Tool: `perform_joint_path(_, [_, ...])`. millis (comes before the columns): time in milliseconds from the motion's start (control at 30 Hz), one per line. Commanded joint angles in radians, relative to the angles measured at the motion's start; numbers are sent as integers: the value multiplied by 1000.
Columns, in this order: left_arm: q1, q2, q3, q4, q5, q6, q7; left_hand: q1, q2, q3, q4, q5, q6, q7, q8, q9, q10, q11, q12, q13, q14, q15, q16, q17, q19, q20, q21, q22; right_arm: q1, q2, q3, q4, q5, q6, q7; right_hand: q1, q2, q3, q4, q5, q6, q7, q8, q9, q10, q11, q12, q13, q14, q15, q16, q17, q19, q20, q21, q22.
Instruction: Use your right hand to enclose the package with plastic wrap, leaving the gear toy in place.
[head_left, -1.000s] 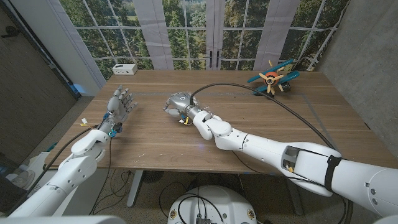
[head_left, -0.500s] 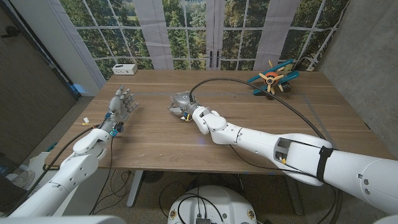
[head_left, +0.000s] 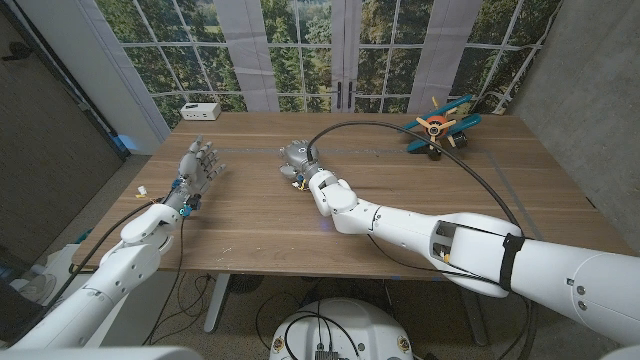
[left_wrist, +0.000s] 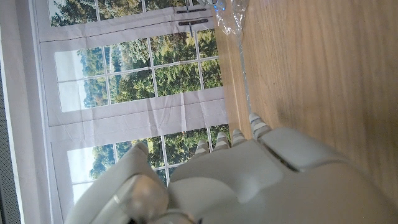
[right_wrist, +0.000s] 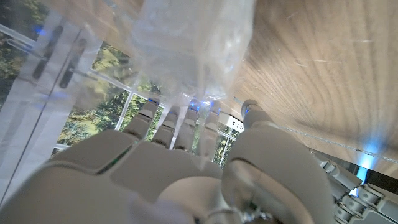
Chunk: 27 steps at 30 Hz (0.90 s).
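Fingertips (right_wrist: 186, 106) of the right hand (head_left: 297, 157) are buried in crinkled clear plastic wrap (right_wrist: 193, 43) — in the right wrist view they are part open against the film, easing wider rather than clamped on it. I cannot make out the package itself; it is presumably under the film and the hand, near the middle of the desk (head_left: 400, 215) and slightly toward its far edge. Whether the wrap fully covers it cannot be told, so the enclosing looks under way rather than finished.

By the far right corner sits the gear toy (head_left: 438, 125), well apart from the hand, so it is unlikely to be disturbed. By the left edge waits the left hand (head_left: 195, 165), fingers apart, holding nothing — out of the way of a one-handed job.
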Motion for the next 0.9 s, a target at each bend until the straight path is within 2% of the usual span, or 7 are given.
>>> perform_joint_path(33, [-12, -5, 6, 10, 1, 0, 3, 17, 3, 8, 0, -2, -77, -3, 0, 4, -86, 3, -2, 5, -41, 7, 5, 3, 0, 1, 2, 4, 49, 69, -47, 106, 42, -16, 14, 17, -5, 2, -11, 2, -15, -5, -3, 1, -8, 0, 3, 4, 7, -30, 8, 1, 11, 4, 6, 0])
perform_joint_path(167, [-4, -4, 2, 6, 0, -3, 6, 17, 2, 8, 0, -2, -77, -3, 0, 4, -85, 3, -2, 5, -36, 11, 7, 3, -1, 1, 1, 4, 79, 129, -63, 200, 68, -9, 44, 21, -5, -1, -21, 0, -40, -11, -1, 1, -40, 2, -3, 4, -16, -27, 3, 2, -4, 9, 0, 0])
perform_joint_path(300, [3, -4, -1, 3, -3, -6, 9, 17, 2, 8, 0, -2, -78, -4, 0, 4, -86, 2, -2, 5, -35, 11, 7, 3, 0, 1, 2, 4, 119, 219, -78, 340, 108, -1, 87, -12, -12, -30, -18, -4, -149, 2, -5, 0, -162, 12, -12, 6, -82, -6, -4, 11, -58, 24, -13, 1])
perform_joint_path(400, [9, -4, -4, 0, -2, -8, 13, 17, 2, 8, 0, -2, -78, -3, 0, 4, -86, 2, -2, 5, -34, 11, 7, 3, 0, 2, 2, 4, 139, 281, -88, 443, 137, 5, 79, -44, -13, -50, -7, -5, -206, 4, -3, 0, -232, 18, -9, 7, -132, 15, -9, 19, -93, 36, -17, 3])
perform_joint_path(533, [16, -3, -7, -2, -4, -9, 15, 17, 2, 8, 0, -3, -78, -4, 0, 4, -85, 3, -2, 5, -32, 10, 8, 3, 1, 2, 2, 4, 155, 355, -95, 577, 183, 15, 21, -59, -15, -60, -2, -5, -229, 6, -1, 0, -263, 21, -9, 8, -154, 19, -10, 22, -111, 40, -19, 4])
perform_joint_path(767, [14, -3, -5, 0, -3, -10, 9, 17, 2, 8, 0, -3, -78, -5, 0, 4, -86, 3, -2, 5, -30, 11, 8, 4, 0, 2, 2, 4, 156, 373, -117, 603, 241, -27, -46, -66, -16, -68, -7, -2, -188, 57, 23, 1, -238, 35, 17, 8, -136, 19, 5, 23, -98, 34, -5, 6])
perform_joint_path(900, [7, -3, 1, 4, -3, -7, 0, 17, 2, 9, 0, -4, -79, -4, 0, 4, -87, 3, -2, 5, -30, 11, 7, 4, 0, 2, 2, 4, 157, 378, -120, 609, 278, -43, -80, -59, -11, -67, -15, 0, -160, 60, 32, 1, -217, 39, 28, 8, -114, 13, 15, 22, -81, 27, 4, 6])
